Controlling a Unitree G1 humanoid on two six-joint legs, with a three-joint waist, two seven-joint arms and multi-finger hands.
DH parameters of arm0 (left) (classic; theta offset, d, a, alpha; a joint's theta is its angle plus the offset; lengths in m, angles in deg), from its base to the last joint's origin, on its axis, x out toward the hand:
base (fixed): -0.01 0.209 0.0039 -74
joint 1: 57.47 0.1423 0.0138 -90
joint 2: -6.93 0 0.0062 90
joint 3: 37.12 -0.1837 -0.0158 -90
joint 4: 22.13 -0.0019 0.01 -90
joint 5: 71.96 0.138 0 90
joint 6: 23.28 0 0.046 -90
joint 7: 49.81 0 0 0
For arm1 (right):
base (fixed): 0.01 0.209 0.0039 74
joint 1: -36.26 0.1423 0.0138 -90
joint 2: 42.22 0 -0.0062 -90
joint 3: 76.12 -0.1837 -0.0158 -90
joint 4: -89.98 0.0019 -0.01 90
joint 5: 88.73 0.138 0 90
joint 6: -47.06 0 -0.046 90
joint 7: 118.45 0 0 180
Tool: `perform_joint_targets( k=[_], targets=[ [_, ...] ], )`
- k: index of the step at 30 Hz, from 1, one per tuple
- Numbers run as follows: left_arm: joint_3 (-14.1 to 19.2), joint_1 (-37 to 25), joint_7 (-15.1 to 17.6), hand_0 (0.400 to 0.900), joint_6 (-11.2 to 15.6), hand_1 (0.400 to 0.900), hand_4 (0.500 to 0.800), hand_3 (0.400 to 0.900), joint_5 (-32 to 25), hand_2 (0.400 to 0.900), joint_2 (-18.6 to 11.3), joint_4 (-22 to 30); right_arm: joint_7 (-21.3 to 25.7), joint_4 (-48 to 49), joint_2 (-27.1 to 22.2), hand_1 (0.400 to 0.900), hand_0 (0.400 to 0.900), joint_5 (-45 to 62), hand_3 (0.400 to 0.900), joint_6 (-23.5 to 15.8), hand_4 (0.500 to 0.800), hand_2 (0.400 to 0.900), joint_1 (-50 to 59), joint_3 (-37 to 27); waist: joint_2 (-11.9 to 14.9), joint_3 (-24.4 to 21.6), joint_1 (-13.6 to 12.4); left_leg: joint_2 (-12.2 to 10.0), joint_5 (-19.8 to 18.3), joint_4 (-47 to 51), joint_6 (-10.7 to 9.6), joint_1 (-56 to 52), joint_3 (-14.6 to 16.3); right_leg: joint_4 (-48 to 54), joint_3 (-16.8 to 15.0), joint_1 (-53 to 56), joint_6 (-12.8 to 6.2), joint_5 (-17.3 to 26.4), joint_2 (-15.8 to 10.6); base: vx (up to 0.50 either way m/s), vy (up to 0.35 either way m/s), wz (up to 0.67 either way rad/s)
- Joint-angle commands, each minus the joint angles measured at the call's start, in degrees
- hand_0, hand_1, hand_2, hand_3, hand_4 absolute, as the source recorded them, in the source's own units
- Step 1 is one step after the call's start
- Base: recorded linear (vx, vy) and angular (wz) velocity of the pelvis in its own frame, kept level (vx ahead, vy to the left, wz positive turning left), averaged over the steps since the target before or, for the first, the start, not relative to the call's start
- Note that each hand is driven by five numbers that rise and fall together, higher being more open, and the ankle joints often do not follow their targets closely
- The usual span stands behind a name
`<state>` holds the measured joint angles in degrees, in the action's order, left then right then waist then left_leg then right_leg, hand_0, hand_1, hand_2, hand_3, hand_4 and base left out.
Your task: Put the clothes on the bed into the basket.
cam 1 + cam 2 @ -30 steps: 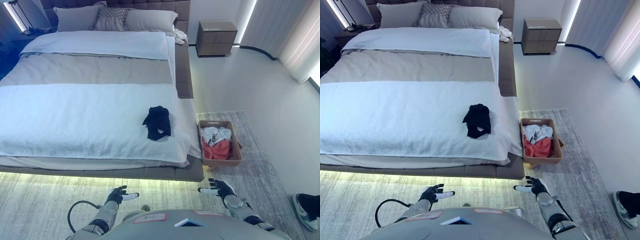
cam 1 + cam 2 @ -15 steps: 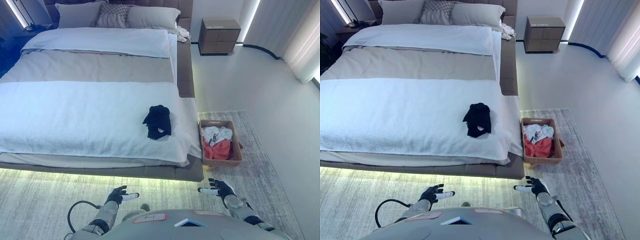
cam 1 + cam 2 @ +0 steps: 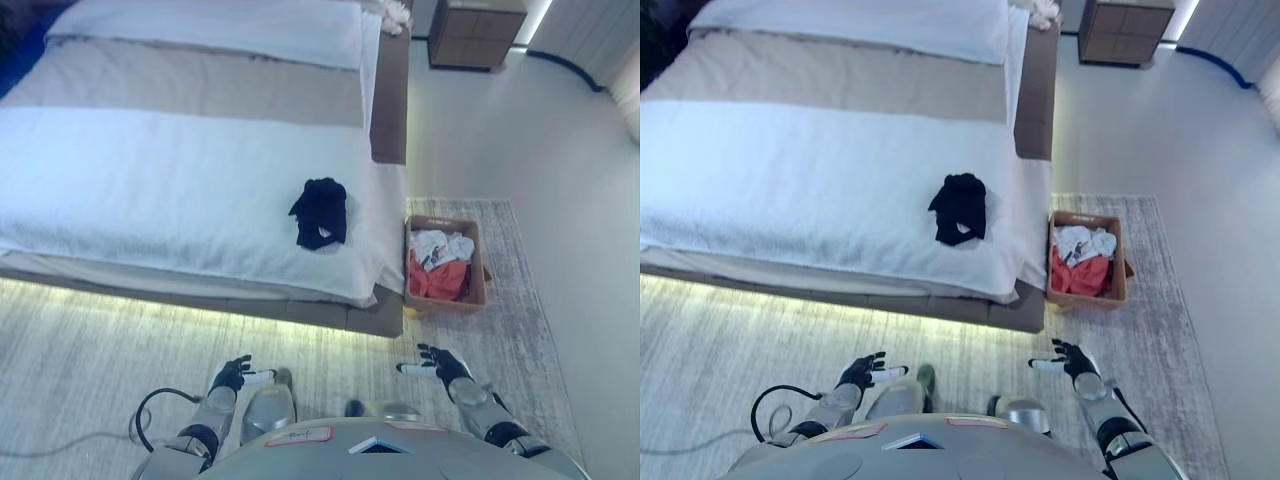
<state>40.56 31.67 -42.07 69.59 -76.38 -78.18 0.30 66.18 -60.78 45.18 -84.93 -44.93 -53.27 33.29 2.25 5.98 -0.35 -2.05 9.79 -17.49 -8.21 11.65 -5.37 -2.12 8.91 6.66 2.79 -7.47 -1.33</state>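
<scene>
Done: red and white clothes (image 3: 440, 265) lie in basket (image 3: 481, 265), centre right | Left: black garment (image 3: 321, 211) on bed (image 3: 150, 180), centre | left hand (image 3: 232, 376), right hand (image 3: 441, 362): lower frame, fingers relaxed, nothing held

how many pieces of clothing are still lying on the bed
2 in view: a black garment near the right edge of the bed, and a white cloth at its far right corner. Others may be out of view.

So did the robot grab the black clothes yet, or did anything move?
Nothing was grabbed. The robot only leaned forward, so the pillows slid out of view. The black garment lies where it was on the bed, the basket stays beside it, and the left hand and right hand hang open, holding nothing.
</scene>
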Motion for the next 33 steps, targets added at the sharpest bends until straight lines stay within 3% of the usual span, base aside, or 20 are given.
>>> perform_joint_targets(
  k=[1,4,8,10,11,12,15,18,20,22,23,26,28,30,33],
  targets=[
    [-0.7,-2.5,3.0,0.900,1.2,0.900,0.800,0.900,-0.4,0.900,-1.4,-1.6,2.6,3.2,-3.2,0.900,0.900,0.1,0.900,-3.8,0.800,0.900,3.5,0.6,1.1,-0.1,0.3,4.3,-9.6,-10.7,4.7,5.9,3.4,1.9,-2.4,-0.2,-3.26,1.6,-0.2,0.13,0.014,0.11],
    [0.3,-2.0,3.0,0.900,1.0,0.900,0.800,0.900,-1.3,0.900,-1.6,-2.6,3.2,2.2,-3.0,0.900,0.900,0.4,0.900,-3.7,0.800,0.900,4.3,0.6,0.9,-1.0,-0.6,3.6,-8.1,-1.7,5.1,8.6,5.7,2.9,-2.4,1.1,-3.58,0.8,0.5,0.21,0.040,-0.04],
    [1.9,-1.6,4.3,0.900,1.2,0.900,0.800,0.900,-3.7,0.900,-1.4,-3.7,3.8,2.4,-2.9,0.900,0.900,0.2,0.900,-4.0,0.800,0.900,5.1,1.1,0.0,-1.1,-1.8,0.0,-0.9,16.0,3.4,8.8,2.5,5.0,-3.4,4.9,-4.61,-0.4,1.0,0.29,0.131,-0.17],
    [2.5,-1.5,4.5,0.900,1.2,0.900,0.800,0.900,-4.3,0.900,-1.3,-3.8,3.7,2.6,-2.6,0.900,0.900,0.2,0.900,-4.0,0.800,0.900,5.6,1.1,-0.4,-1.7,-2.2,-1.7,1.3,19.1,2.2,9.0,2.7,5.1,-4.9,6.9,-5.51,-1.6,0.1,0.37,0.228,-0.37],
    [2.7,-0.9,4.6,0.900,1.0,0.900,0.800,0.900,-4.3,0.900,-1.2,-3.8,3.4,3.2,-2.3,0.900,0.900,0.2,0.900,-3.9,0.800,0.900,5.2,1.1,-0.4,-2.6,-2.3,-2.0,1.0,18.8,2.9,8.0,4.2,4.8,-5.6,8.0,-6.10,-2.2,-0.7,0.43,0.294,-0.24],
    [2.8,-0.8,4.5,0.900,0.9,0.900,0.800,0.900,-4.2,0.900,-1.3,-3.6,3.4,3.8,-1.9,0.900,0.900,0.1,0.900,-3.9,0.800,0.900,4.5,0.6,-0.6,-3.6,-2.1,-1.8,3.1,19.1,2.7,7.0,5.6,4.8,-4.7,9.2,-6.54,-2.8,-1.8,0.47,0.335,-0.10],
    [1.7,-1.4,3.8,0.900,0.9,0.900,0.800,0.900,-2.3,0.900,-2.3,-3.9,3.1,2.7,-0.9,0.900,0.900,0.6,0.900,-3.6,0.800,0.900,4.2,0.1,1.2,-7.1,-2.7,1.0,1.1,19.1,4.8,4.7,7.6,-1.0,-4.5,7.3,-8.96,-1.9,-6.1,0.51,0.323,-0.16],
    [0.4,-2.2,3.0,0.900,1.0,0.900,0.800,0.900,-0.7,0.900,-3.8,-1.7,3.1,3.2,-0.6,0.900,0.900,-0.5,0.900,-3.5,0.800,0.900,4.9,0.8,2.1,-8.5,-2.7,4.1,-2.1,18.5,8.0,2.7,8.4,-15.7,-5.4,0.6,-10.02,6.7,-9.4,0.36,0.317,0.00],
    [0.4,-3.6,3.2,0.900,1.2,0.900,0.800,0.900,-1.1,0.900,-5.7,0.1,4.0,5.9,-0.8,0.900,0.900,-0.8,0.900,-3.6,0.800,0.900,6.5,1.3,2.0,-6.7,-2.2,5.7,-3.8,18.2,10.3,0.6,8.3,-30.3,-5.4,-5.9,-9.25,14.4,-10.3,0.21,0.322,0.03],
    [0.3,-5.0,3.7,0.900,1.2,0.900,0.800,0.900,-1.9,0.900,-6.5,0.1,5.7,6.9,-0.8,0.900,0.900,-1.8,0.900,-3.6,0.800,0.900,9.0,2.2,1.6,-4.7,-1.8,6.4,-5.4,19.6,11.0,-2.9,8.2,-35.3,-2.0,-9.9,-9.13,14.6,-11.9,0.19,0.274,-0.01],
    [0.2,-6.5,4.4,0.900,1.2,0.900,0.800,0.900,-2.3,0.900,-7.3,0.4,6.8,8.4,-1.1,0.900,0.900,-2.9,0.900,-3.4,0.800,0.900,11.4,2.8,1.1,-3.5,-1.7,5.8,-5.3,21.2,11.3,-4.4,8.3,-35.1,1.1,-12.7,-8.09,12.1,-12.8,0.18,0.167,0.05],
    [-0.4,-9.1,5.6,0.900,1.4,0.900,0.800,0.900,-3.4,0.900,-7.8,0.5,8.6,10.2,-2.0,0.900,0.900,-4.2,0.900,-2.9,0.800,0.900,16.7,4.0,0.5,-1.2,-1.6,4.8,-5.6,22.5,10.3,-6.8,7.5,-26.3,5.4,-14.9,-7.33,7.3,-13.3,0.16,0.038,0.12],
    [-1.0,-9.6,5.8,0.900,1.7,0.900,0.800,0.900,-3.4,0.900,-7.3,0.8,9.5,12.4,-3.0,0.900,0.900,-6.2,0.900,-2.2,0.800,0.900,19.5,4.8,0.5,-0.3,-1.3,4.2,-6.2,22.5,9.5,-7.4,6.8,-16.3,6.0,-14.6,-8.40,8.3,-13.6,0.12,-0.073,0.18],
    [-1.1,-10.1,5.9,0.900,2.0,0.900,0.800,0.900,-3.5,0.900,-7.0,0.5,10.5,12.0,-3.9,0.900,0.900,-8.4,0.900,-1.6,0.800,0.900,21.5,5.4,1.0,0.0,-1.0,4.0,-6.8,22.5,8.7,-7.4,6.4,-4.7,4.0,-15.2,-10.16,12.0,-12.9,0.15,-0.138,0.25],
    [-1.4,-11.1,5.5,0.900,2.3,0.900,0.800,0.900,-4.1,0.900,-6.9,0.6,11.2,11.2,-5.1,0.900,0.900,-10.7,0.900,-0.4,0.800,0.900,24.3,5.9,2.3,0.9,0.0,3.6,-7.7,22.5,7.4,-7.8,5.0,4.0,-4.1,-18.8,-12.94,18.9,-12.0,0.15,-0.167,0.57]
  ],
)
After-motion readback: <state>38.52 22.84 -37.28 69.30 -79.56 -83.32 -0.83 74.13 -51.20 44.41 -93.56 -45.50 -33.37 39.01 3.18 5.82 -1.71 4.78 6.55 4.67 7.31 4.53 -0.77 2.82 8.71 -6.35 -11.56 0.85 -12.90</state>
